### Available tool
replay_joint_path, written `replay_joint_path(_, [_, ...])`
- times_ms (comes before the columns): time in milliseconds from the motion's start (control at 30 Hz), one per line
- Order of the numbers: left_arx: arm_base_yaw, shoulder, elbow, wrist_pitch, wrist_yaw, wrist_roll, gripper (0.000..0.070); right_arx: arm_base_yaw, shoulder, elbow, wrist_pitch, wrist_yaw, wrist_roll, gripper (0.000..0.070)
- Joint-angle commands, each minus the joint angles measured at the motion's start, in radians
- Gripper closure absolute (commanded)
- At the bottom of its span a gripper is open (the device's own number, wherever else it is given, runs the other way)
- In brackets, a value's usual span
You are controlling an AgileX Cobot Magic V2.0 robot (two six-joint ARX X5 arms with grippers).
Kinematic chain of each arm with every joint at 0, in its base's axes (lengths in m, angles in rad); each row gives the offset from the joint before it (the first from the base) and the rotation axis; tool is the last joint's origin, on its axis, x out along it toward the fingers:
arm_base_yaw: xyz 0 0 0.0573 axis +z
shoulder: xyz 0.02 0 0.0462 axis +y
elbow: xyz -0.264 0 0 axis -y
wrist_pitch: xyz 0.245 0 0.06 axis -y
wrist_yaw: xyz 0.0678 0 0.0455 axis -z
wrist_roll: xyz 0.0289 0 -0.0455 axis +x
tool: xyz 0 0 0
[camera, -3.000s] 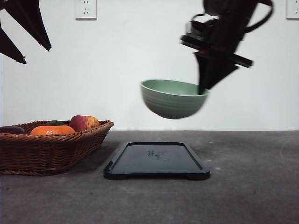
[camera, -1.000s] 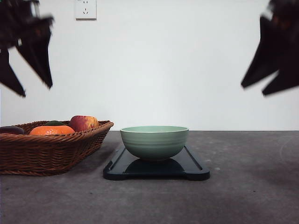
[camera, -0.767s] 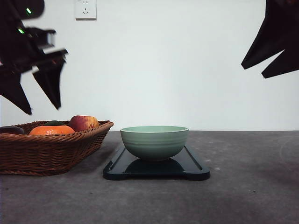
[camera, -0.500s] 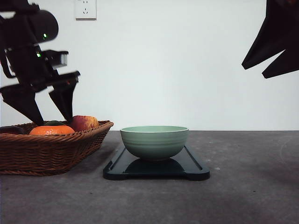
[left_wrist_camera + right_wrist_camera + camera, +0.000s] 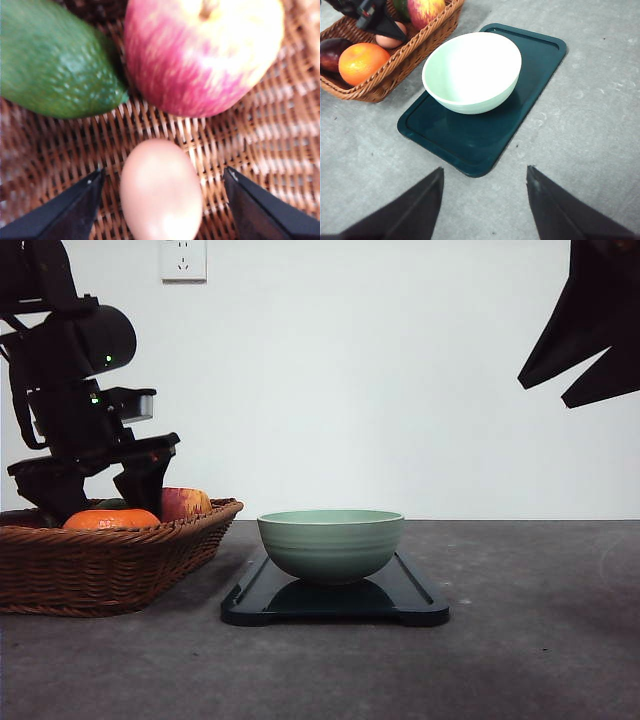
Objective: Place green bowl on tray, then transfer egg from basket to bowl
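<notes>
No writing or brand mark can be read on anything here. The green bowl point(image 5: 331, 544) is pale sage with faint ridges around its wall and a lighter rim; it stands upright on the black tray point(image 5: 412, 602), toward the tray's far half, its inside bare point(image 5: 472, 70). The tray point(image 5: 540, 55) lies flat on the grey counter point(image 5: 530, 640). At nine o'clock from the bowl sits the brown woven basket point(image 5: 110, 565), just beside the tray. In it lie an orange point(image 5: 361, 61), a red-yellow apple point(image 5: 200, 52), a dark green avocado-like fruit point(image 5: 52, 62) and the egg point(image 5: 161, 190), smooth and pinkish tan, resting on the weave at six o'clock below the apple. The left end effector point(image 5: 162, 212) is spread wide, one finger on each side of the egg, not touching it. The right end effector point(image 5: 484, 200) hangs wide apart above the counter, holding nothing.
</notes>
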State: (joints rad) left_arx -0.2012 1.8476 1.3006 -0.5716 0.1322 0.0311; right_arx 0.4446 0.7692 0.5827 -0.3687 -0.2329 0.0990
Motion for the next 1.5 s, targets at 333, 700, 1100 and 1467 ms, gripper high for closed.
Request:
replay_joint_path(333, [-0.004,0.023,0.034,-0.016,-0.002,-0.024,0.044,0.006,0.007,0.013,0.008,0.002,0.007,0.0372])
replay_joint_path(700, [-0.012,-0.075,0.138,-0.124,0.0,-0.021,0.044,0.006,0.007,0.013,0.009,0.002,0.006,0.0372])
replay_joint_path(1100, [-0.234,-0.192,0.141,0.045,0.082,-0.015,0.0441,0.006,0.007,0.013,0.008,0.001,0.006,0.0372])
replay_joint_path(1467, [-0.413,-0.024,0.141,0.195,-0.049,0.014,0.044,0.006,0.006,0.013,0.018,0.002,0.006,0.0372])
